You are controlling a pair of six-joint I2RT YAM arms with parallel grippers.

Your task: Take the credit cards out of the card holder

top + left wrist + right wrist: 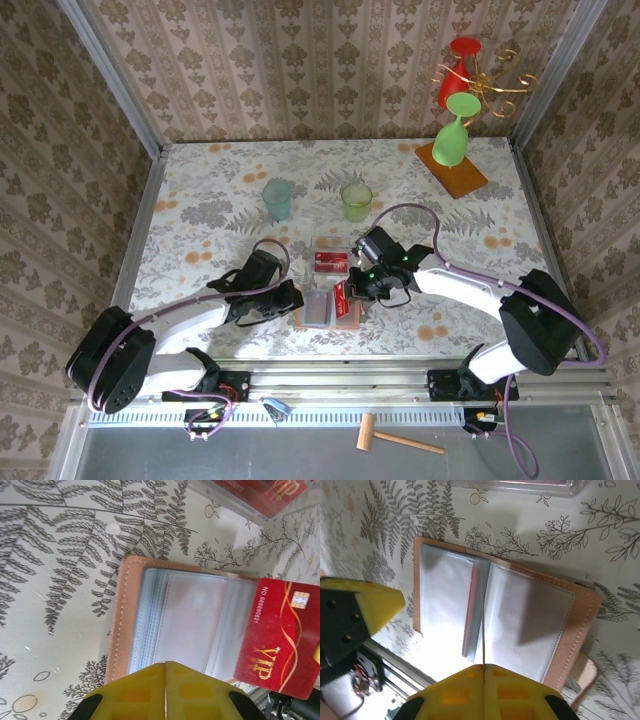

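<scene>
We see the card holder [318, 308] lying open on the counter [200, 200] near its front edge; our right hand [484, 668] pinches a red credit card [280, 640] edge-on; our left hand [165, 666] is closed on nothing at its edge.

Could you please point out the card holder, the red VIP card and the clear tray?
Tan leather card holder [122, 625]: left wrist view, stitched border.
Red plastic VIP card [280, 635]: left wrist view, face centre.
Clear plastic tray [225, 496]: left wrist view, side wall.
</scene>
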